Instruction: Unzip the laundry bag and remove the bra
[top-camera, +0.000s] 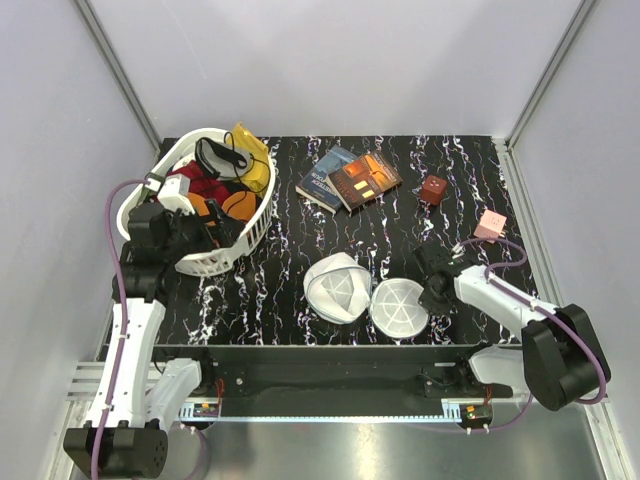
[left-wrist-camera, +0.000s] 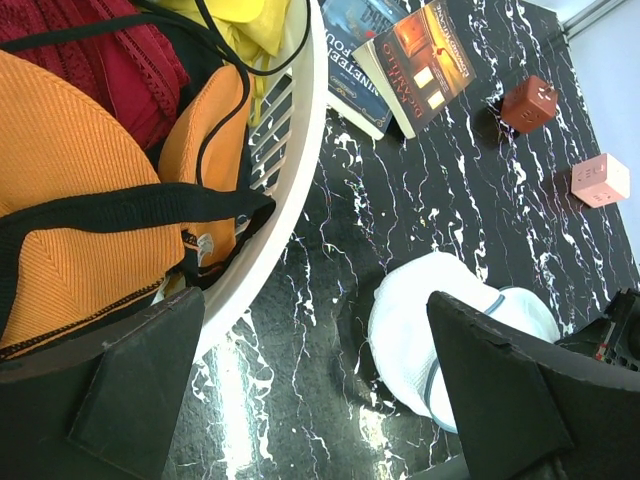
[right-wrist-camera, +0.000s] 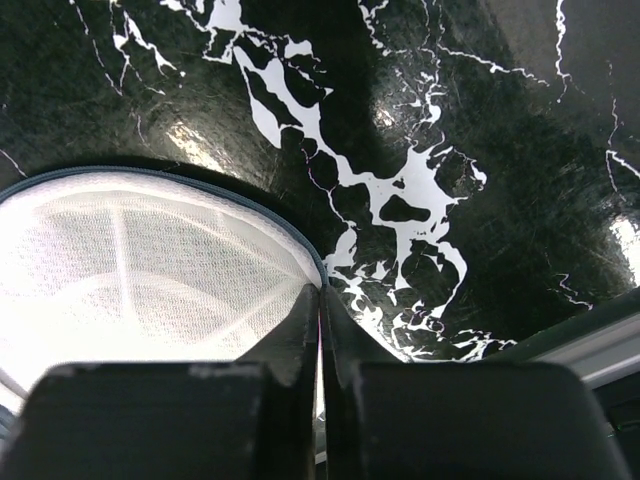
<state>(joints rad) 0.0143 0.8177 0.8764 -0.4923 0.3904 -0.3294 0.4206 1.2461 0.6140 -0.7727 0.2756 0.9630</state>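
The laundry bag lies open in two halves at the table's front: a domed half (top-camera: 338, 287) and a flat disc half (top-camera: 399, 306). My right gripper (top-camera: 431, 292) is shut on the dark-piped rim of the disc half (right-wrist-camera: 150, 270), its fingertips (right-wrist-camera: 320, 296) pinched together on that edge. The grey bra with black trim (top-camera: 222, 157) lies as a dark looped tangle on top of the basket's contents; its thin straps (left-wrist-camera: 250, 62) show in the left wrist view. My left gripper (top-camera: 205, 238) hangs open and empty (left-wrist-camera: 320, 400) over the basket's near rim, with the bag's domed half (left-wrist-camera: 420, 320) beside its right finger.
The white slotted basket (top-camera: 250, 225) at the left holds an orange-cupped bra (left-wrist-camera: 70, 170), red cloth (left-wrist-camera: 110, 50) and yellow cloth (top-camera: 252, 150). Two books (top-camera: 350, 178), a dark red cube (top-camera: 433, 189) and a pink cube (top-camera: 490, 225) lie behind the bag.
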